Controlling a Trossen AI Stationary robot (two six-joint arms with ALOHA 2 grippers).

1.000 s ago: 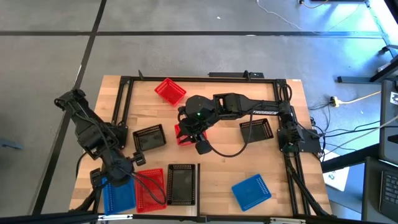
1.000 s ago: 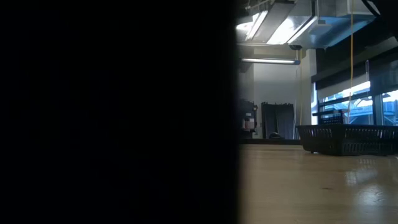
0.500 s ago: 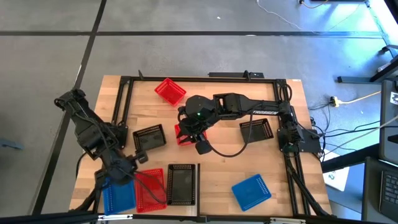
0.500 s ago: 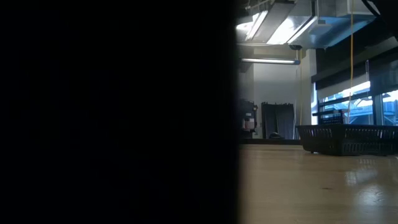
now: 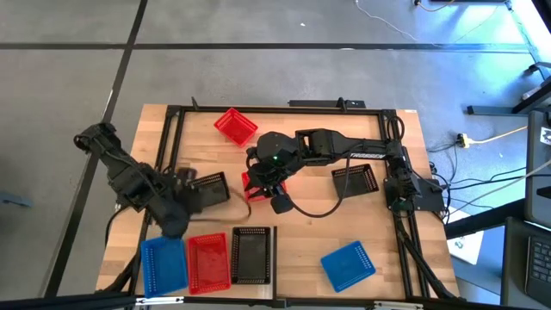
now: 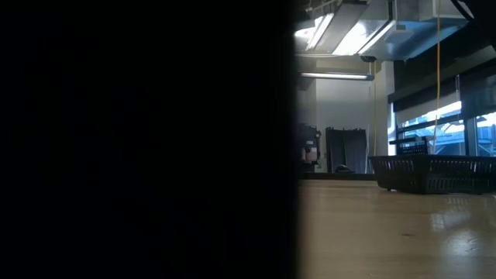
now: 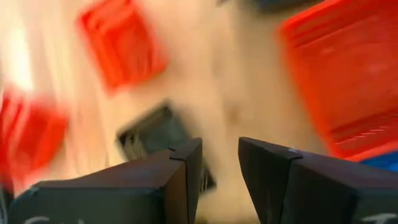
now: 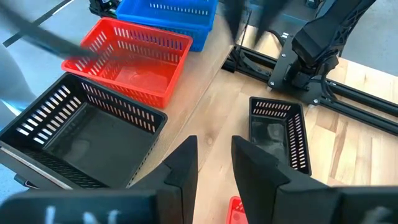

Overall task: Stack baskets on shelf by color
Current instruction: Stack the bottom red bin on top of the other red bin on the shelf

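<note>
From above: blue basket [image 5: 164, 265], red basket [image 5: 207, 261], black basket [image 5: 251, 256] side by side at near edge; five loose baskets scattered, unsorted

Left wrist: left gripper [image 7: 217, 163] slightly parted, empty

Right wrist: right gripper [image 8: 212, 163] slightly parted, empty, mid-table above loose red basket [image 8: 232, 210]

Low view: mostly dark

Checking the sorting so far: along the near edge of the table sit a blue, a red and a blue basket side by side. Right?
Not quite. The high view shows a blue basket, a red basket and a black basket side by side; the third is black, not blue.
</note>
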